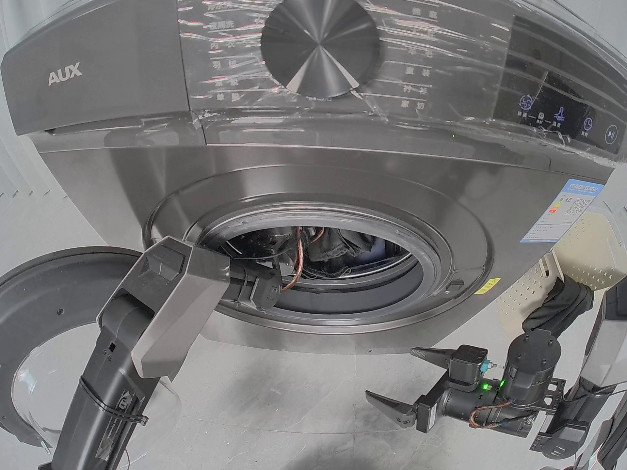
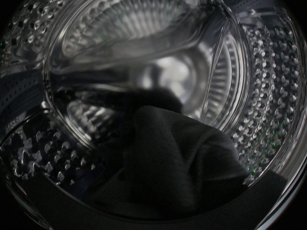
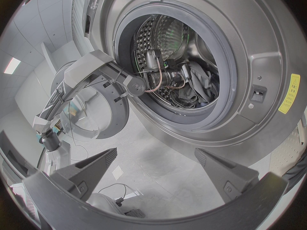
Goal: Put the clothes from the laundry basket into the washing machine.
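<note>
Hanging wide open and empty, the right pincer (image 1: 392,375) is sitting just below the black garment (image 1: 558,308) draped over the laundry basket (image 1: 588,256) rim, so it is probably the nearer arm. The left pincer (image 3: 185,77) is lying inside the washing machine drum (image 2: 271,80) beside dark clothes (image 2: 172,163); I cannot tell its grip.

clothes (image 3: 198,87) in washing machine (image 1: 392,184), laundry basket (image 1: 588,252) right

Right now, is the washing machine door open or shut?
Open: the door hangs swung aside, and dark clothes lie inside the drum.
</note>
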### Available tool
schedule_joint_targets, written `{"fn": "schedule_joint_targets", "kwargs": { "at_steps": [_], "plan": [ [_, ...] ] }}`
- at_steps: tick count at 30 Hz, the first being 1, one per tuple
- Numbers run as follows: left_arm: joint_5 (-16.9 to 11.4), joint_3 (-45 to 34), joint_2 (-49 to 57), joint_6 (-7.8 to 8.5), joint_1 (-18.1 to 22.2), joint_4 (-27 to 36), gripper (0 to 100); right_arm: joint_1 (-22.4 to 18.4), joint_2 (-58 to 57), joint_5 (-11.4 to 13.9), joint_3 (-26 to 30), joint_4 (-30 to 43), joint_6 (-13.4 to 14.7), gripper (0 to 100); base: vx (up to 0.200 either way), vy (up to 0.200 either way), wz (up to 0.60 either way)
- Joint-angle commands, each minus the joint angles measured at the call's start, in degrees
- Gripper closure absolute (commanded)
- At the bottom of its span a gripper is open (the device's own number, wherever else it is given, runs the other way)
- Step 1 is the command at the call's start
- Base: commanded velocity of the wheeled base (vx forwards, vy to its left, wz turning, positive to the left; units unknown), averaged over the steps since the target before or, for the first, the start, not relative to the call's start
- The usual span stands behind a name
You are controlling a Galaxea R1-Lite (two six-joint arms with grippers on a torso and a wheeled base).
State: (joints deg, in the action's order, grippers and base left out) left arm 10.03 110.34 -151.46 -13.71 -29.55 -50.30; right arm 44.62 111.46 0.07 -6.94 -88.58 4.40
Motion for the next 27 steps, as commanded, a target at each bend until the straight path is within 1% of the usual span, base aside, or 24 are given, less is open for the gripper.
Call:
{"fn": "schedule_joint_targets", "kwargs": {
  "at_steps": [1, 2, 3, 4, 5, 6, 8, 13, 16, 17, 18, 19, 23, 24, 26, 27],
  "plan": [
    [-0.3, -8.5, 4.1, 0.53, -1.5, 0.9, 0, -0.3, 0.1, 0.2, 0.1, 0.0, 0.0, 0, 0.0, 0.0, 0.0],
    [-1.2, -12.3, 6.3, 0.53, -1.8, 1.5, 0, -0.3, 0.1, 0.2, 0.1, 0.0, 0.0, 0, 0.0, 0.0, 0.0],
    [-1.2, -13.2, 6.9, 0.62, -1.9, 1.9, 0, -0.3, 0.1, 0.2, 0.1, 0.0, 0.0, 0, 0.0, 0.0, 0.0],
    [-3.1, -17.1, 9.2, 0.71, -2.4, 3.7, 0, -0.1, 0.1, 0.2, 0.0, 0.0, 0.0, 0, 0.0, 0.0, 0.0],
    [-3.9, -18.1, 9.9, 0.71, -2.4, 4.4, 0, -0.1, 0.1, 0.2, 0.0, 0.0, 0.0, 0, 0.0, 0.0, 0.0],
    [-6.5, -21.0, 11.7, 0.71, -3.0, 6.4, 0, 0.0, 0.1, 0.2, 0.0, 0.0, 0.0, 0, 0.0, 0.0, 0.0],
    [-7.8, -22.3, 11.9, 0.79, -3.1, 7.0, 0, 0.0, 0.4, 0.2, -0.1, 0.0, 0.0, 0, 0.0, 0.0, 0.0],
    [-8.2, -22.0, 9.8, 1.32, -2.4, 8.6, 0, 0.1, 0.6, 0.2, -0.4, 0.0, 0.1, 0, 0.0, 0.0, 0.0],
    [-8.2, -22.0, 7.8, 3.69, -1.9, 9.9, 0, 0.1, 0.6, 0.1, -0.5, 0.0, 0.1, 0, 0.0, 0.0, 0.0],
    [-8.2, -22.0, 7.8, 3.69, -1.9, 9.9, 0, 0.1, 0.6, 0.1, -0.5, 0.0, 0.1, 0, 0.0, 0.0, 0.0],
    [-8.2, -20.8, 6.4, 4.05, -1.4, 10.3, 0, 0.2, 0.7, 0.1, -0.5, 0.0, 0.1, 0, 0.0, 0.0, 0.0],
    [-8.2, -19.9, 6.0, 4.05, -1.4, 10.6, 100, 0.2, 0.7, 0.1, -0.5, 0.0, 0.1, 0, 0.0, 0.0, 0.0],
    [-7.5, -14.8, 4.0, 3.87, -0.9, 11.3, 100, 0.2, 0.7, 0.1, -1.0, 0.0, 0.2, 0, 0.0, 0.0, 0.0],
    [-7.1, -11.6, 2.9, 3.61, -0.6, 11.3, 100, 0.2, 0.7, 0.1, -1.0, 0.0, 0.2, 0, 0.0, 0.0, 0.0],
    [-6.0, -7.7, 1.5, 3.52, -0.5, 11.4, 100, 0.1, 0.7, 0.1, -1.0, 0.0, 0.2, 0, 0.0, 0.0, 0.0],
    [-4.9, -5.2, 0.7, 3.52, -0.2, 11.2, 100, 0.1, 0.7, 0.1, -1.0, 0.0, 0.2, 0, 0.0, 0.0, 0.0]
  ]
}}
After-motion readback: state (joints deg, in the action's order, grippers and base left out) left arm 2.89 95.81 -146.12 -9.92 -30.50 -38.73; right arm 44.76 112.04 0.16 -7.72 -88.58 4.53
